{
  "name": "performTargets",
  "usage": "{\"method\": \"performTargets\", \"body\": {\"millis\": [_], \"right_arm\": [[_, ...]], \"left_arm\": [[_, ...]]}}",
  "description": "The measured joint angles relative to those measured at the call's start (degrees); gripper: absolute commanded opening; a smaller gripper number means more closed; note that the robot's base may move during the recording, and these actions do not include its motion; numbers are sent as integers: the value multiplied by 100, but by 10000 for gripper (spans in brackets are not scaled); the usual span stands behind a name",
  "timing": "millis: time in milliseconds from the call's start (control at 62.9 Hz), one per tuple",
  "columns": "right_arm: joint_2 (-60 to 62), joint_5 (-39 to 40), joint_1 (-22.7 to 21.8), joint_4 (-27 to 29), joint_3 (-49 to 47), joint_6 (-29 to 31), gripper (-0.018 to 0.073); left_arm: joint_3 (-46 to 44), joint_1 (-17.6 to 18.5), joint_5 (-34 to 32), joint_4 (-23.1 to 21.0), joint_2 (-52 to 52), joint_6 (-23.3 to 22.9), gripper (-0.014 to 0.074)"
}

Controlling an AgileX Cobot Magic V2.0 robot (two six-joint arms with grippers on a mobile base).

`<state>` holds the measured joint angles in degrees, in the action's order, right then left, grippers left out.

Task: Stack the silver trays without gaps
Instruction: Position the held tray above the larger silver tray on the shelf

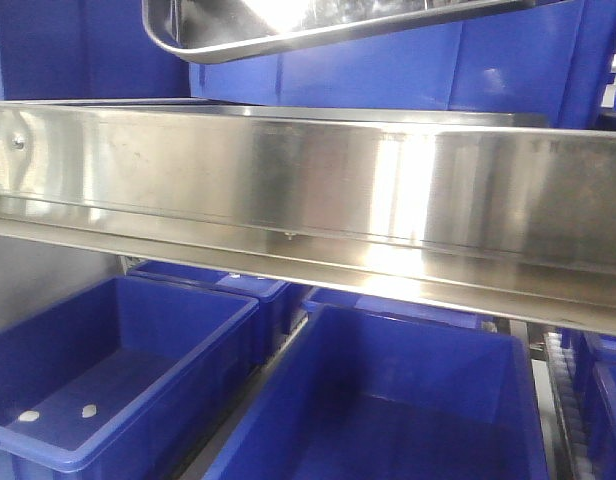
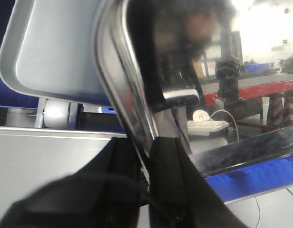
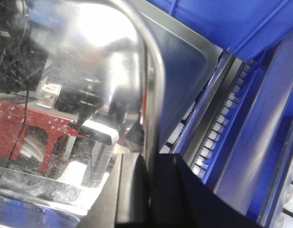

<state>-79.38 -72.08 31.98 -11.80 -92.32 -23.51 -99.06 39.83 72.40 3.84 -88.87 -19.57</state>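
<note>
One silver tray (image 1: 288, 25) hangs tilted at the top of the front view, above the shelf; only its lower edge shows there. In the left wrist view its rolled rim (image 2: 119, 71) runs down between the black fingers (image 2: 168, 161) of my left gripper (image 2: 145, 142), which is shut on it. Another tray's pale surface (image 2: 56, 52) lies to the left, the held tray's mirror-like inside (image 2: 177, 47) to the right. In the right wrist view my right gripper (image 3: 149, 159) is shut on the opposite rim (image 3: 153, 95) of the silver tray (image 3: 89, 61). I see another tray below it.
A long steel shelf rail (image 1: 288, 190) with screws crosses the front view just below the tray. Blue bins stand beneath it at the left (image 1: 108, 370) and centre (image 1: 388, 410), and another blue bin (image 1: 468, 60) stands behind the tray. A roller track (image 3: 218, 128) runs beside blue bin walls.
</note>
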Motion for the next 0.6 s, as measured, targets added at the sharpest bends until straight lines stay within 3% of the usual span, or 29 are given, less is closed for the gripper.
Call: {"method": "performTargets", "body": {"millis": [605], "right_arm": [[0,0,0,0,0,0,57]], "left_arm": [[0,0,0,0,0,0,-48]]}}
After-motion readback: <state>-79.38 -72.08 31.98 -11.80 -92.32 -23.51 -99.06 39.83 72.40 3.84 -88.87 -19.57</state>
